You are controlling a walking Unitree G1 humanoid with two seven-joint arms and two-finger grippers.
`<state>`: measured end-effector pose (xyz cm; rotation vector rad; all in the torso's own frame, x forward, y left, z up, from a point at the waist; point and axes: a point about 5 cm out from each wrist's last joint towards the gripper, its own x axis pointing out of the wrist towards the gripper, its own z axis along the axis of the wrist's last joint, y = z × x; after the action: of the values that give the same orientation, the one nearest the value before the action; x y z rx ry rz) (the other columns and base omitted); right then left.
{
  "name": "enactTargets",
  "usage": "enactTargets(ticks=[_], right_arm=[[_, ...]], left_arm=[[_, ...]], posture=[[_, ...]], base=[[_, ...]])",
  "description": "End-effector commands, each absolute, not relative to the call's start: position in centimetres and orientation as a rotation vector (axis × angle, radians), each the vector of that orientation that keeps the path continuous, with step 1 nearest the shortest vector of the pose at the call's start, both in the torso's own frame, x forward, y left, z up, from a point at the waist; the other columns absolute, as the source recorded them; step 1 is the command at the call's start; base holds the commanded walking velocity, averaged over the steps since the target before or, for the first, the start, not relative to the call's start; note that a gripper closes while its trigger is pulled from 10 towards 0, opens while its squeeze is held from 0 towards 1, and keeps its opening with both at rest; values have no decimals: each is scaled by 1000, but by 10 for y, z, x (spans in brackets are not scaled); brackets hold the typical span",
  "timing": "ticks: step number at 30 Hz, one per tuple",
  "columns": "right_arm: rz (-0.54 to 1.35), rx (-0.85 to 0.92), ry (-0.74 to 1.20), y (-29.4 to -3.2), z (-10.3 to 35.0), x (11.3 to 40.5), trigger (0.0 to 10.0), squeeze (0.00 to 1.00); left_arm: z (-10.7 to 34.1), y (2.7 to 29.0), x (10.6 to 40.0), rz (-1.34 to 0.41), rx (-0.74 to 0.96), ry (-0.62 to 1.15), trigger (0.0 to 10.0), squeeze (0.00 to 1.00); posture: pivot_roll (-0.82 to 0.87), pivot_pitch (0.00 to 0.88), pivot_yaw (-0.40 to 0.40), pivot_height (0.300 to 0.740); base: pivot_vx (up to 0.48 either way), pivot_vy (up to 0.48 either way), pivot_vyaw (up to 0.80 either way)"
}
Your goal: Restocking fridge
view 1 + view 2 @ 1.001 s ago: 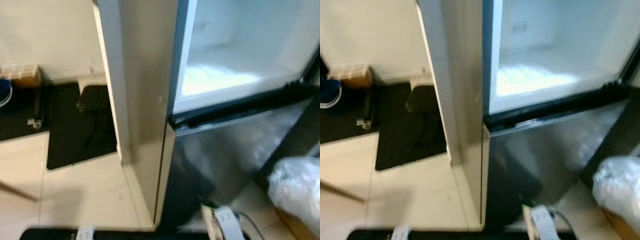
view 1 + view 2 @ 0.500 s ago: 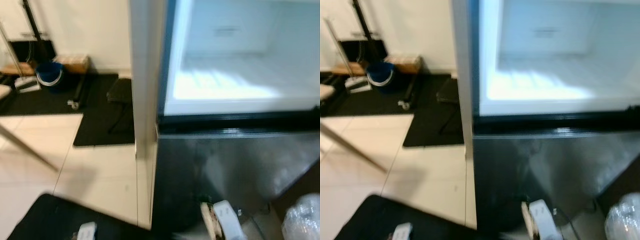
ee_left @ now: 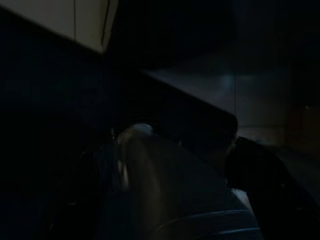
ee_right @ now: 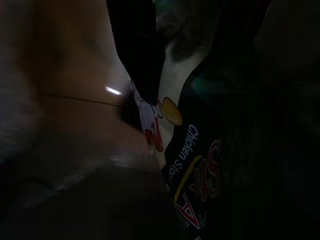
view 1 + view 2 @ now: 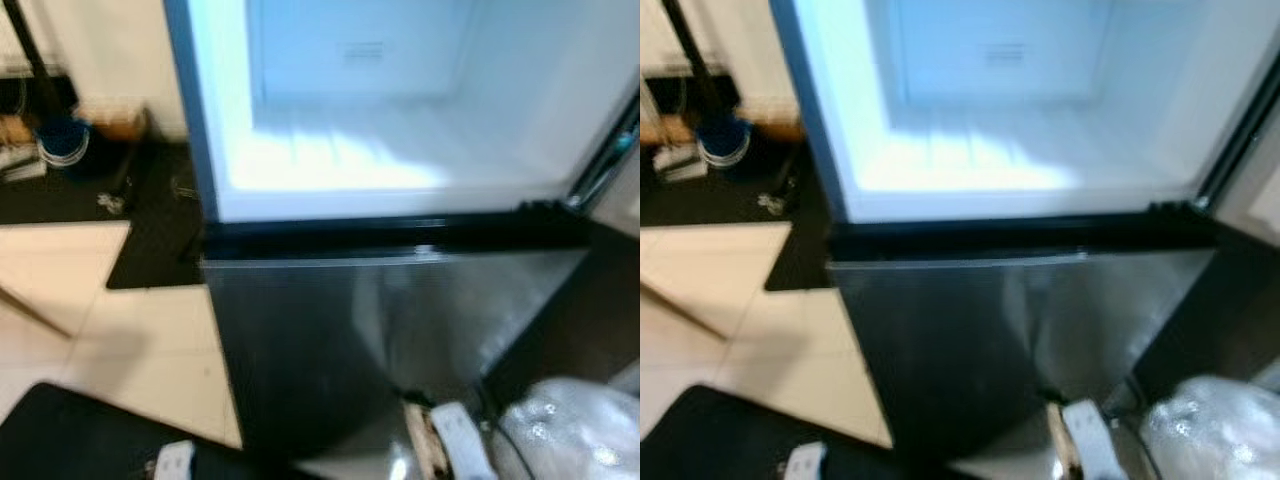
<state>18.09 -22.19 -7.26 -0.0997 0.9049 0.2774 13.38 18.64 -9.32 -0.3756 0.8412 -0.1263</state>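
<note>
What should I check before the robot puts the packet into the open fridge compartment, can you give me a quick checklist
1. Upper compartment open and lit: ok.
2. Room on the compartment floor; it looks bare: ok.
3. Packet in the right hand: a black finger lies across the printed packet, but the view is dark: cannot tell how firm the grip is.
4. Robot squared to the fridge: the opening sits ahead, centred: ok.
5. Path upward: a crinkled plastic bag sits low on the robot's right, near the arm: cannot tell whether it will catch.
6. Left hand: wrist view too dark: cannot tell.
</note>
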Motion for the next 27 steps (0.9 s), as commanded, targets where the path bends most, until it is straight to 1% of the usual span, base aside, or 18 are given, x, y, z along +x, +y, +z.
enactTargets(ticks=[1, 4, 5, 8, 10, 11, 15, 16, 19, 20, 21, 22, 25, 26, 27], right_arm=[[389, -34, 803, -213, -61, 197, 10000, 0], [413, -22, 792, -213, -59, 199, 10000, 0], [489, 12, 740, -213, -50, 209, 10000, 0], [538, 30, 703, -214, -42, 216, 10000, 0], [638, 35, 665, -214, -32, 224, 10000, 0], [638, 35, 665, -214, -32, 224, 10000, 0], [885, 33, 592, -212, -11, 234, 10000, 0], [885, 33, 592, -212, -11, 234, 10000, 0], [1038, 30, 540, -210, 4, 238, 10000, 0], [1038, 30, 540, -210, 4, 238, 10000, 0], [1110, 34, 504, -208, 13, 240, 10000, 0], [1110, 34, 504, -208, 13, 240, 10000, 0], [1186, 47, 442, -207, 31, 245, 10000, 0], [1186, 47, 442, -207, 31, 245, 10000, 0], [1202, 51, 418, -207, 37, 246, 10000, 0]], left_arm=[[-86, 205, 141, -93, -353, 780, 10000, 0], [-85, 207, 143, -92, -353, 768, 10000, 0], [-77, 213, 154, -113, -353, 694, 10000, 0], [-70, 216, 163, -137, -351, 636, 10000, 0], [-59, 218, 175, -209, -328, 557, 10000, 0], [-59, 218, 175, -209, -328, 557, 10000, 0], [-32, 216, 199, -409, -255, 382, 10000, 0], [-32, 216, 199, -409, -255, 382, 10000, 0], [-11, 203, 209, -610, -213, 266, 10000, 0], [-11, 203, 209, -610, -213, 266, 10000, 0], [5, 193, 211, -740, -192, 205, 10000, 0], [5, 193, 211, -740, -192, 205, 10000, 0], [32, 179, 208, -930, -158, 140, 10000, 0], [32, 179, 208, -930, -158, 140, 10000, 0], [41, 174, 205, -988, -149, 127, 10000, 0]], posture=[[40, 0, 9, 740], [40, 0, 9, 740], [40, 0, 9, 740], [40, 0, 9, 740], [39, 0, 9, 740], [39, 0, 9, 740], [39, 0, 9, 740], [39, 0, 9, 740], [49, 0, 11, 740], [49, 0, 11, 740], [49, 0, 11, 740], [49, 0, 11, 740], [52, 0, 12, 740], [52, 0, 12, 740], [52, 0, 12, 740]], base=[[0, 0, 0], [0, 0, 0], [0, 0, 0], [0, 0, 0], [0, 0, 0], [0, 0, 0], [0, 0, 0], [0, 0, 0], [0, 0, 0], [0, 0, 0], [0, 0, 0], [0, 0, 0], [0, 0, 0], [0, 0, 0], [0, 0, 0]])
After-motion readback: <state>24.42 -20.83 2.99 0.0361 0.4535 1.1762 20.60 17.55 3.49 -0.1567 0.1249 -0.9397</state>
